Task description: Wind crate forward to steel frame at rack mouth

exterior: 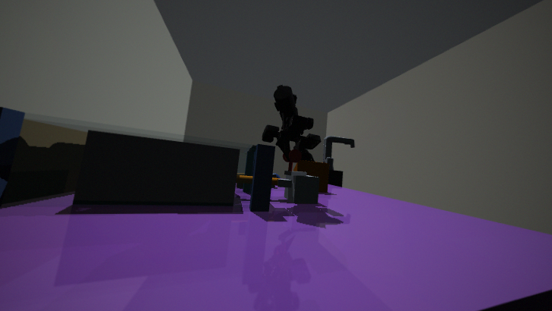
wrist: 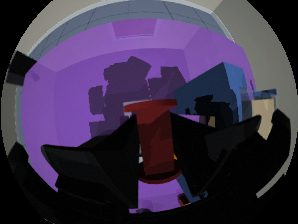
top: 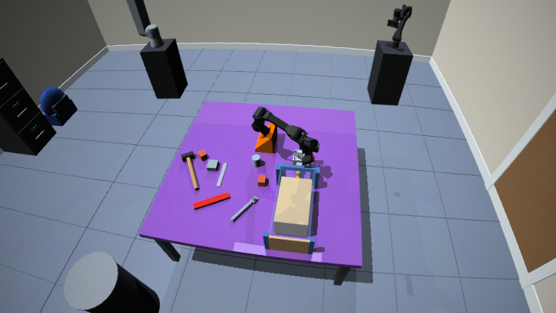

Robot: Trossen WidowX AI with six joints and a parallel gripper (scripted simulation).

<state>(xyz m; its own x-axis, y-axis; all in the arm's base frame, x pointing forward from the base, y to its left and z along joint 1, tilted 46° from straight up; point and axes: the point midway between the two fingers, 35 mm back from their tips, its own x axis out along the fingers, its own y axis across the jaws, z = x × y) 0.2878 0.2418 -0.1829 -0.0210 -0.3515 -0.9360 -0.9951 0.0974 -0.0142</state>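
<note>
My gripper (top: 308,161) (wrist: 150,117) is shut on the red grip of the winch handle (exterior: 294,155) (wrist: 155,132). The handle's thin red shaft reaches down to the top of the pale winch (top: 297,156) (exterior: 289,189); whether its key is in the hole is hidden. The tan crate (top: 293,196) (exterior: 154,170) sits flat inside the clear-panelled guard. An orange strap (top: 298,174) (exterior: 246,177) runs from its front through the blue frame (top: 297,168) (exterior: 263,181) (wrist: 212,95) to the winch. In the exterior view a gap shows between crate and frame post.
An orange wedge block (top: 265,143) (exterior: 318,177) stands behind the winch. A grey cylinder (top: 256,160) and a red cube (top: 262,180) stand left of the frame. A wrench (top: 244,209), red bar (top: 211,200), hammer (top: 192,172) and grey strip (top: 221,175) lie farther left.
</note>
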